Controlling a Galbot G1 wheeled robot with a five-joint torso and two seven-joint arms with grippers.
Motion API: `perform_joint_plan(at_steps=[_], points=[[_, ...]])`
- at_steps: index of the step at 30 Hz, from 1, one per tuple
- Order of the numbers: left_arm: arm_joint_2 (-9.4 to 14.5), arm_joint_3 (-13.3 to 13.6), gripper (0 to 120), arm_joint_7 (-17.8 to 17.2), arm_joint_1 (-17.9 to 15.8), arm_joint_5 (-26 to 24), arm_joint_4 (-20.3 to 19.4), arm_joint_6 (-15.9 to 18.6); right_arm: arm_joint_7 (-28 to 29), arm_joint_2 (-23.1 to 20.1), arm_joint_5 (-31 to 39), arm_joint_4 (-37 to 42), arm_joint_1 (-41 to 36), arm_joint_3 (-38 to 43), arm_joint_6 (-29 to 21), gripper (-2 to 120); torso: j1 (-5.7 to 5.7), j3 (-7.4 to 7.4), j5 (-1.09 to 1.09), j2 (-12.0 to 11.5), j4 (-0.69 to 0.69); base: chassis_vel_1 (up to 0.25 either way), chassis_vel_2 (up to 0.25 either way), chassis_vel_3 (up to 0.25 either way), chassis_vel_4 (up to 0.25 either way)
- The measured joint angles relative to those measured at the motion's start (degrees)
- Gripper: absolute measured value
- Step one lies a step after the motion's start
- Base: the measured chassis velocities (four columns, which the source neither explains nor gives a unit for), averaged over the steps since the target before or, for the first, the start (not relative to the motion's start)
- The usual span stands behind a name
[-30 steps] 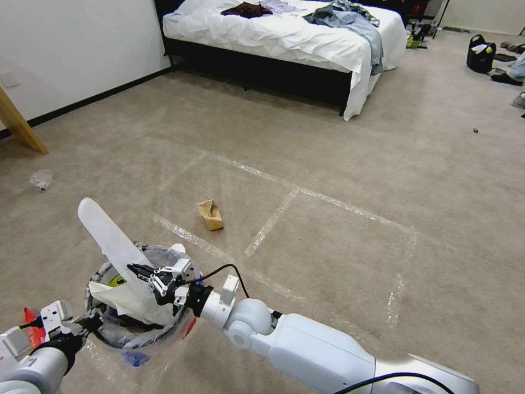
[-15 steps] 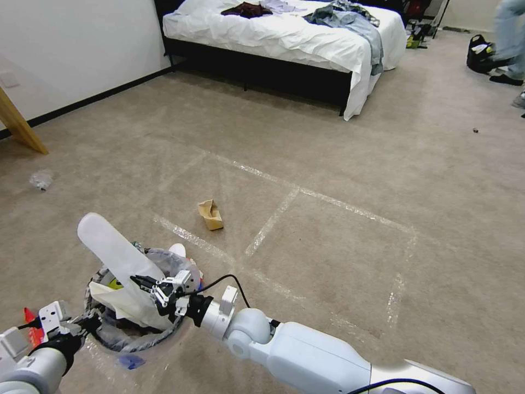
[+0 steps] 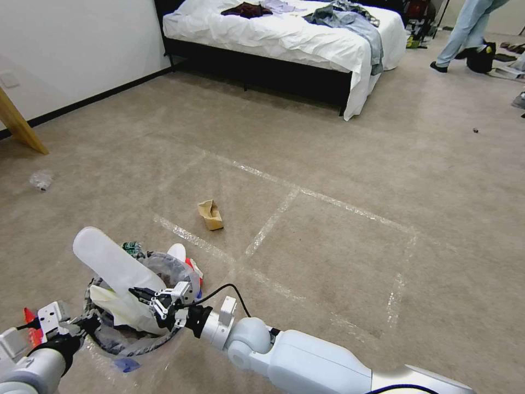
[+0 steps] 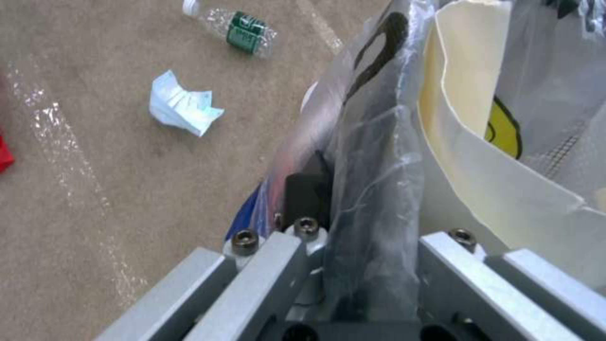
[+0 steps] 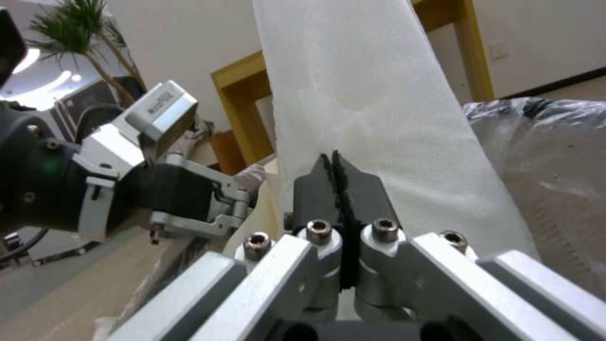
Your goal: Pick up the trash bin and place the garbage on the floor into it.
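Note:
The trash bin (image 3: 124,345), a round grey-rimmed bin lined with a clear bag, hangs low at my front left. My left gripper (image 3: 82,325) is shut on its rim and bag (image 4: 372,199). My right gripper (image 3: 143,295) is shut on a long white slipper sole (image 3: 109,261), whose lower end dips into the bin while the rest slants up and out. The right wrist view shows the fingers (image 5: 319,189) pinching the sole (image 5: 366,94). A cream flat piece (image 4: 467,118) lies inside the bin. On the carpet lie a green-labelled bottle (image 4: 243,32), crumpled paper (image 4: 183,105), a cardboard scrap (image 3: 210,214) and a clear plastic scrap (image 3: 41,179).
A bed (image 3: 284,38) with clothes on it stands at the far end. A wooden leg (image 3: 19,126) leans by the left wall. Shiny tape lines (image 3: 328,202) cross the open carpet ahead and to the right.
My right gripper has carried the slipper sole down and toward me, sinking its lower end deeper into the bin. The left gripper keeps its hold on the rim.

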Motion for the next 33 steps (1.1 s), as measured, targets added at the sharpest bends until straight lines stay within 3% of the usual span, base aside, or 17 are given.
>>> perform_joint_plan(at_steps=[19,23,24,27,33], points=[[0.30,0.22,1,0.12,-0.22,0.31,1.21,-0.37,1.65,-1.76,-0.52,3.55,0.47,0.51,-0.97,0,0.00,0.00,0.00,0.00,0.00,0.000,0.000,0.000,0.000],[0.29,0.23,1,0.12,-0.35,0.31,1.62,-0.37,1.93,-1.87,-0.53,4.37,0.57,0.51,-1.30,12,0.00,0.00,0.00,0.00,0.00,0.000,0.000,0.000,0.000],[0.21,0.27,1,0.12,-0.44,0.36,1.79,-0.38,2.02,-1.93,-0.53,4.66,0.59,0.52,-1.35,20,0.00,0.00,0.00,0.00,0.00,0.000,0.000,0.000,0.000],[0.09,0.36,1,0.12,-0.51,0.42,1.91,-0.39,2.06,-1.98,-0.53,4.90,0.60,0.56,-1.37,25,0.00,0.01,0.00,0.00,0.00,0.000,0.000,0.000,0.000],[0.10,0.48,1,0.12,-0.84,0.55,2.23,-0.40,2.15,-2.20,-0.46,7.37,0.72,1.93,-1.57,55,0.00,0.00,0.00,0.00,0.00,0.000,0.000,0.000,0.000]])
